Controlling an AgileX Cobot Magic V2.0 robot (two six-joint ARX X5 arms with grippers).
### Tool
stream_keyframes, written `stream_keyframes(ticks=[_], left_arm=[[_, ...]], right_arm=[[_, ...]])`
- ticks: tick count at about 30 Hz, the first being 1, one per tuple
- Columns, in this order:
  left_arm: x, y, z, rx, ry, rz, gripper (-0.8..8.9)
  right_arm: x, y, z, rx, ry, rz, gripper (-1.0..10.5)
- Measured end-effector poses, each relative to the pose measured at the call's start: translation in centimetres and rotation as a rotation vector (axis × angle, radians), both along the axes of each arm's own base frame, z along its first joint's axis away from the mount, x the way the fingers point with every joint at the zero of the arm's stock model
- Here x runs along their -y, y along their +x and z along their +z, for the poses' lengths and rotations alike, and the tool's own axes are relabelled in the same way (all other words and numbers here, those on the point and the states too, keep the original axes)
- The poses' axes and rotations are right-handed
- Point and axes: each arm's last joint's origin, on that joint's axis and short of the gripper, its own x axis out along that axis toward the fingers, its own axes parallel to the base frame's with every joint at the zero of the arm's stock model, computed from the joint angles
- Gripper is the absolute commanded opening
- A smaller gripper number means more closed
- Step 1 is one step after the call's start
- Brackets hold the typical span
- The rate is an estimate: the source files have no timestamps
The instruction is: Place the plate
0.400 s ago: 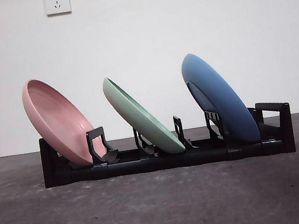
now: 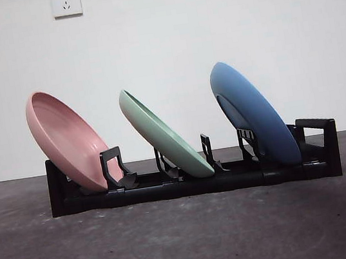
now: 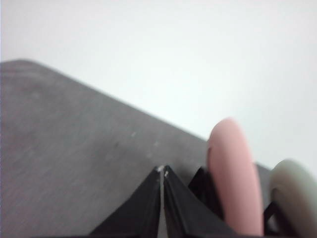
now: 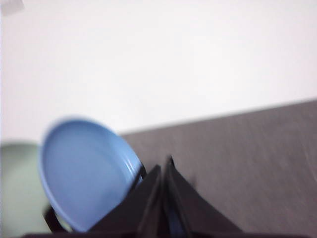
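- Nothing has shifted in the front view: pink plate [image 2: 67, 140], green plate [image 2: 162, 133] and blue plate [image 2: 252, 112] lean in the black rack [image 2: 194, 185].
- Left pincer [image 3: 162, 171] and right pincer [image 4: 165, 166] are pressed together, empty, off the rack's ends.
- Risk: a swinging arm could clip a rim and tip a plate onto the worktop [image 2: 190, 244].

Left gripper [image 3: 162, 171]: fingers pressed together, tips meeting, holding nothing; right gripper [image 4: 165, 163]: fingers likewise closed and empty; neither arm shows in the front view.
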Motion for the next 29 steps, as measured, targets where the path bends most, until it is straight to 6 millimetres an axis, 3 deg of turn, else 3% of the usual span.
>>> stream_keyframes(ticks=[5, 14, 22, 29], left_arm=[[0.3, -0.4, 1.1, -0.054, -0.004, -0.1, 0.11], [0.5, -2.3, 9.5, -0.281, 0.029, -0.172, 0.11], [0.7, -1.4, 15.0, -0.447, 0.083, -0.253, 0.11], [1.2, 0.3, 17.3, -0.619, 0.147, -0.357, 0.11]], right_arm=[[0.0, -0.7, 2.4, -0.106, 0.097, 0.009, 0.1], [-0.3, -2.0, 9.4, -0.348, 0.015, 0.115, 0.1], [-0.6, -1.7, 15.1, -0.462, -0.042, 0.199, 0.1], [-0.9, 0.1, 17.3, -0.618, -0.11, 0.266, 0.1]])
